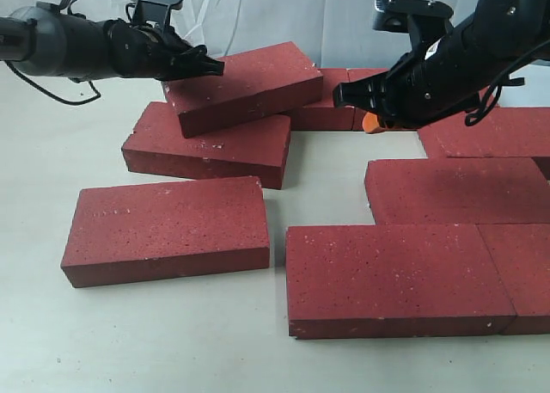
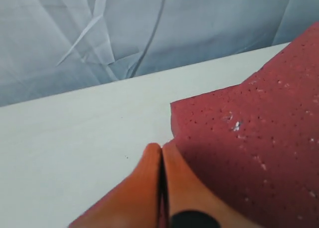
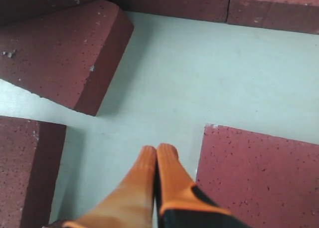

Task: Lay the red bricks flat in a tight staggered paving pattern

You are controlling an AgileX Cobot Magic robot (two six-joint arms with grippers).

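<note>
1. My left gripper: jaws pressed together, nothing between them.
2. Tilted brick sits just beside my left tips; can't tell if they touch. It leans on a lower brick with one end raised.
3. My right gripper: jaws also closed tight, empty, over bare table.
4. Flat brick lies just beside my right tips. The tilted brick is ahead on the other side. Back-row bricks are beyond the tips, butted end to end.
5. Loose brick lies flat, well apart from both grippers.
</note>
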